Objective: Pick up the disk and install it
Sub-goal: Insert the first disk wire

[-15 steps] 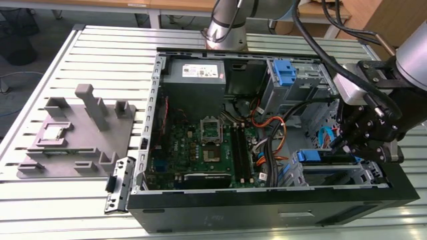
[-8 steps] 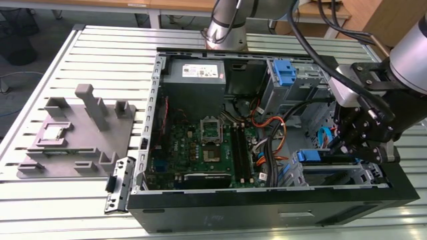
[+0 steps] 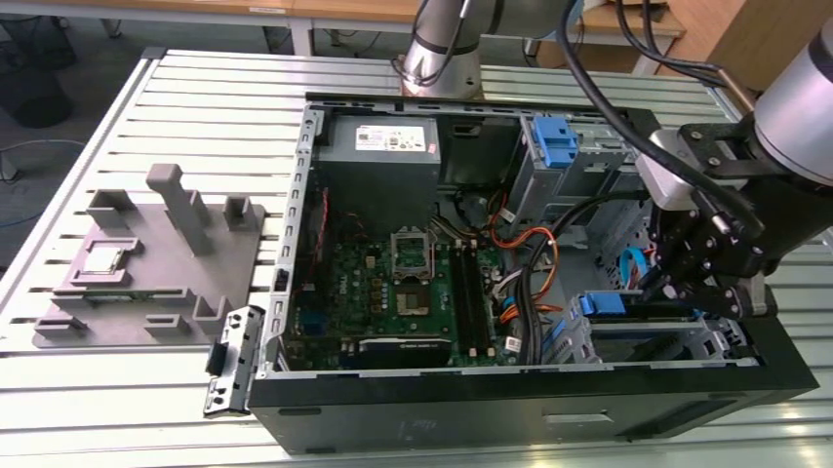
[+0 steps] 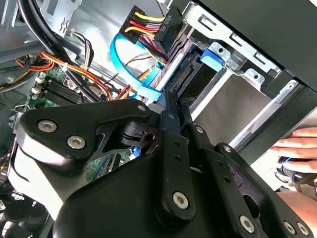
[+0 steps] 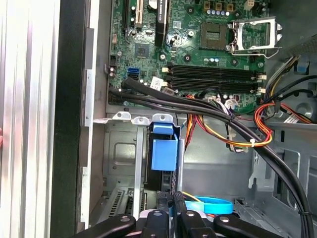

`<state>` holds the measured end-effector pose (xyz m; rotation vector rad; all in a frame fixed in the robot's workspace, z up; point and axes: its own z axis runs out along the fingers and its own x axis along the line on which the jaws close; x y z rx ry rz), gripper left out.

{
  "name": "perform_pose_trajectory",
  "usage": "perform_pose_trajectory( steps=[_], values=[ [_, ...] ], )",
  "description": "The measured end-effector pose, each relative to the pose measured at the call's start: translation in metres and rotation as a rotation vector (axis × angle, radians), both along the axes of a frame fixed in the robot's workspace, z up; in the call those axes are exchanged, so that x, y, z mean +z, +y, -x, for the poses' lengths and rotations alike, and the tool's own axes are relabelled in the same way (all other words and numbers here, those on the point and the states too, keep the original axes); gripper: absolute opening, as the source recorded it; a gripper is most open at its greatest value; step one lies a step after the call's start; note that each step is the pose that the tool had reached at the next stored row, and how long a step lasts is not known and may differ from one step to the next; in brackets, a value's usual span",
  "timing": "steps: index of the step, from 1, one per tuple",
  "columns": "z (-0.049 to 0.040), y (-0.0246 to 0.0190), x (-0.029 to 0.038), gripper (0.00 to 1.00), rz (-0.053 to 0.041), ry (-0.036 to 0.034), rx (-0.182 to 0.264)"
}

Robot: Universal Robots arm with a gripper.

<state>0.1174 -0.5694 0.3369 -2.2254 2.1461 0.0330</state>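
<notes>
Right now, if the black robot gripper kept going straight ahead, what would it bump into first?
Probably the blue-framed disk standing in the grey metal drive bay, right ahead of the gripper; depth is hard to judge.

A slatted aluminium worktable (image 3: 195, 88) is the landmark. Beyond its far edge stand wooden desks (image 3: 260, 10) on white legs over grey floor (image 3: 92, 58); a dark bin (image 3: 29, 93) stands off its far corner. Lighting is even.
</notes>
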Motion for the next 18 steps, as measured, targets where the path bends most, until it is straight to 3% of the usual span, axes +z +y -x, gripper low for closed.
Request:
perform_pose_trajectory(
  steps=[18],
  values=[
    [0.0011, 0.001, -0.0044, 0.16, -0.0002, -0.0051, 0.007]
  ],
)
